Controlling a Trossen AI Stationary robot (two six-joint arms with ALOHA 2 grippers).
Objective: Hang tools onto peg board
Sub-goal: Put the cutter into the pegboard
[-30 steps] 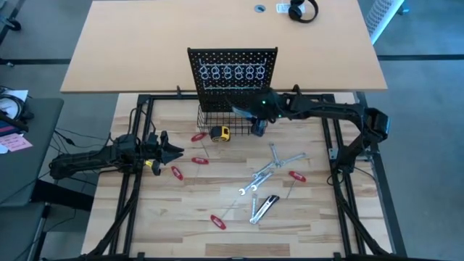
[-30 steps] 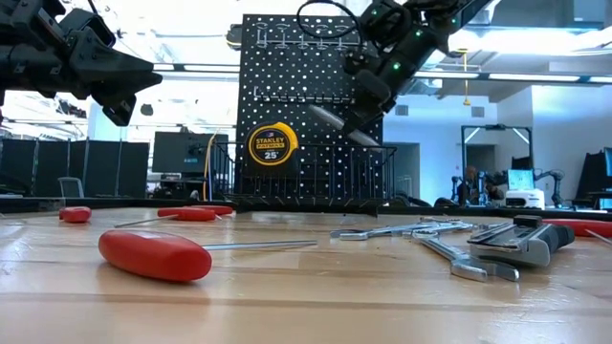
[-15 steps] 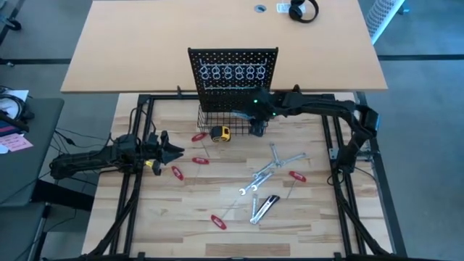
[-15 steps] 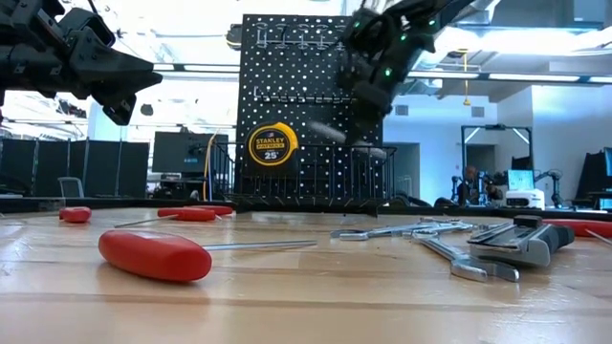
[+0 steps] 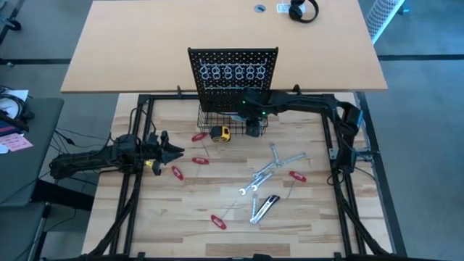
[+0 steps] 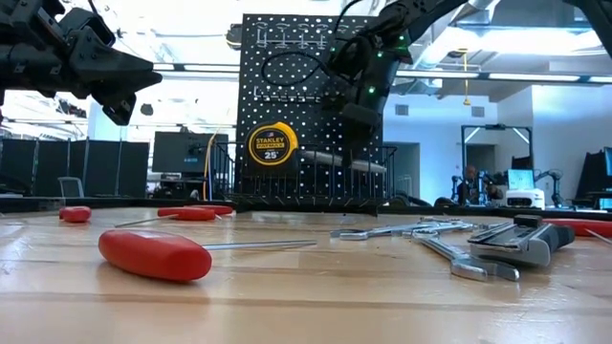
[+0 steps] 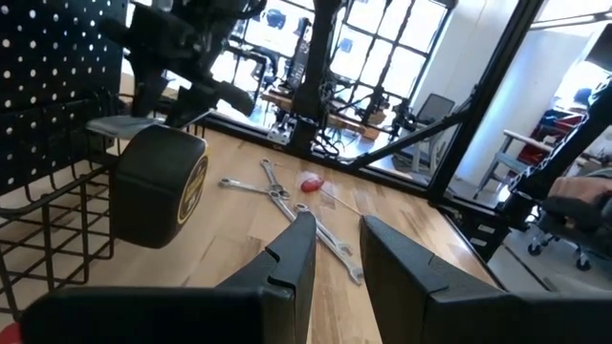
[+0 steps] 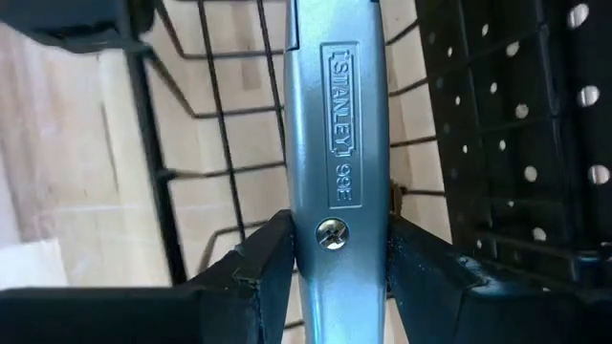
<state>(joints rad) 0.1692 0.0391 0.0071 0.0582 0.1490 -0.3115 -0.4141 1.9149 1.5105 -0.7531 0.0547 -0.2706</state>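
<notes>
Right gripper (image 8: 335,258) jaws clamped on utility knife (image 8: 337,124) above wire basket (image 8: 191,143), blade end cut off; left gripper (image 7: 335,239) jaws apart.

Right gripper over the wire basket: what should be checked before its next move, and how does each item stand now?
1. Right gripper shut on the grey utility knife: ok.
2. Knife over the wire basket, by the high and low views: ok.
3. Knife clear of the peg board: cannot tell.
4. Yellow tape measure out of the knife's way: ok.
5. Left gripper far off at the table's left: ok.
</notes>
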